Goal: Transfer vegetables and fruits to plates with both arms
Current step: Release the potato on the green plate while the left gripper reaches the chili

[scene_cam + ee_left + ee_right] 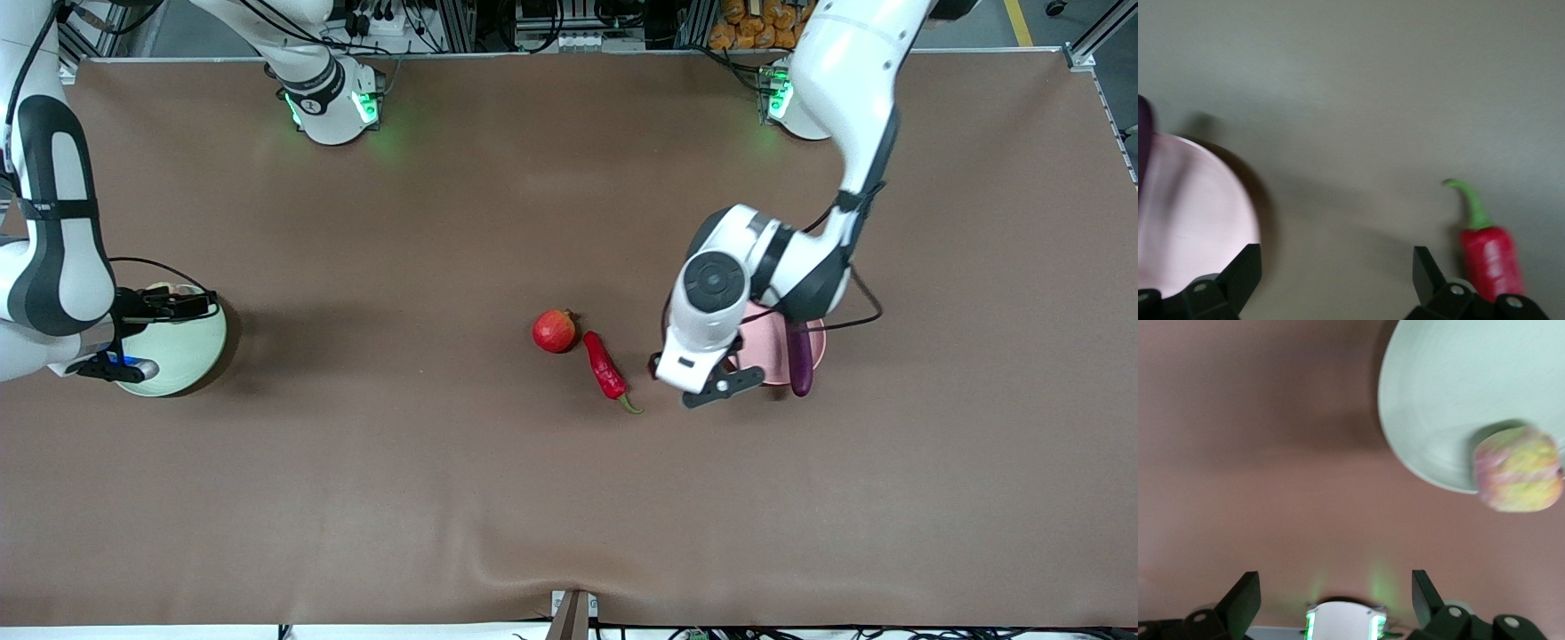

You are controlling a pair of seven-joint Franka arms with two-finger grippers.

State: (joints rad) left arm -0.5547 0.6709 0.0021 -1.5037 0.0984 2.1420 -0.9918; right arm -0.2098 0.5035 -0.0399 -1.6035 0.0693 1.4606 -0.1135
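Chili pepper [607,366]: mid-table beside pomegranate [555,331] | eggplant [801,360] on pink plate [813,342], peach [1518,468] on green plate [191,342] | left gripper [711,389] empty, spread, over table by chili | right gripper [1331,600] spread, empty, near right arm's edge | next: descend, straddle chili.

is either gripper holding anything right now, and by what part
Nothing is held. The left gripper is open by the pink plate; the right gripper is open beside the green plate.
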